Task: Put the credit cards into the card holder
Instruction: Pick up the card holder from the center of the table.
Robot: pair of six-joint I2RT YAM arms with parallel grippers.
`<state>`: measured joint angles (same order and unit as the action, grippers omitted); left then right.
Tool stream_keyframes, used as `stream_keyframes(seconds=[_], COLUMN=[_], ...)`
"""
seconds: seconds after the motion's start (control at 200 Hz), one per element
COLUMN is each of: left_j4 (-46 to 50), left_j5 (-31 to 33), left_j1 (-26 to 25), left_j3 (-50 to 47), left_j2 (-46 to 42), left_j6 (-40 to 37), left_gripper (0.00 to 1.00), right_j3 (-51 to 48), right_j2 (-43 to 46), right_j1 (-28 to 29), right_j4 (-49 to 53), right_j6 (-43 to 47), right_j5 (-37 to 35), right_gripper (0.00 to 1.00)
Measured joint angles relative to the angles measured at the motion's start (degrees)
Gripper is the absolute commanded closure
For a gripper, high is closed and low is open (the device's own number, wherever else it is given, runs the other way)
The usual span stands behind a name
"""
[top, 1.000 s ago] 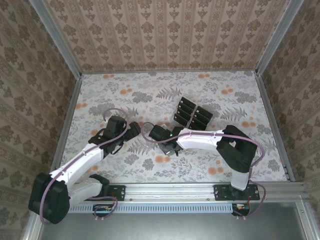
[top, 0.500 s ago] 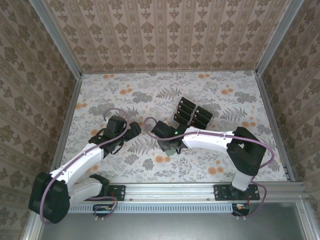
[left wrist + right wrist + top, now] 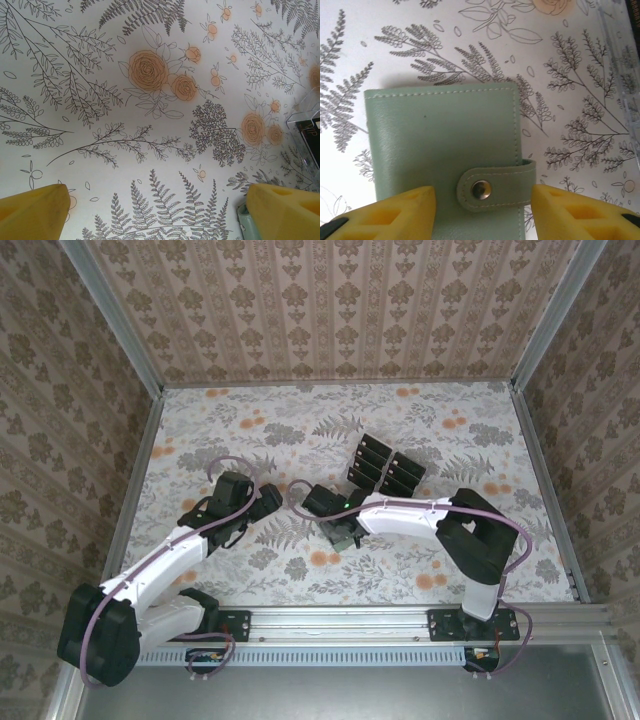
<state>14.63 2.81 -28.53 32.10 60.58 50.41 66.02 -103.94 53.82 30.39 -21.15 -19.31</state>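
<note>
Sage-green wallet (image 3: pixel 440 145) lies closed and flat on the flowered tabletop (image 3: pixel 200 430), roughly mid-table, on the near-edge side of the clear tray (image 3: pixel 620 75). Its strap (image 3: pixel 495 187) is snapped shut, with the tab end sticking out past the wallet's right side. My right pincer (image 3: pixel 485 211) hangs over the wallet, about half open. One yellow pad (image 3: pixel 395 215) overlaps the wallet's lower left part and the other sits just beyond the strap tab. Contact with the leather: cannot tell. Black cards (image 3: pixel 385 468) sit packed in rows in the tray, right of centre and toward the far edge, none outside it that I can see. My left pincer (image 3: pixel 155 210) is spread, holding nothing, low over bare tabletop to the left of the wallet. From the left wrist camera, a pale green corner of the wallet shows just beside that pincer's right pad, and the tray's edge with one black card shows at the frame's right side. The two pincers are near each other, apart.
</note>
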Motion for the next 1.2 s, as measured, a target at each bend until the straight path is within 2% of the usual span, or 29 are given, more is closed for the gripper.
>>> stream_keyframes(seconds=[0.155, 0.52, 0.8, 1.2], left_j4=[-0.2, -0.1, -1.0, -7.9], left_j5=[0.0, 0.0, -0.9, -3.1], left_j1=[0.0, 0.0, -0.4, -5.2], left_j3=[0.0, 0.0, 0.2, 1.0], left_j2=[0.5, 0.6, 1.7, 6.9], left_j6=[0.0, 0.0, 0.0, 0.9], left_gripper=[0.00, 0.00, 0.00, 0.00], right_j3=[-0.6, -2.2, -5.0, -7.3], right_j2=[0.0, 0.3, 3.0, 8.8], right_j1=[-1.5, -3.4, -4.8, -5.1], right_j4=[-0.5, -3.5, -5.2, -6.9], right_j6=[0.2, 0.2, -0.2, -5.0], right_j5=[0.0, 1.6, 4.1, 10.3], right_gripper=[0.58, 1.00, 1.00, 1.00])
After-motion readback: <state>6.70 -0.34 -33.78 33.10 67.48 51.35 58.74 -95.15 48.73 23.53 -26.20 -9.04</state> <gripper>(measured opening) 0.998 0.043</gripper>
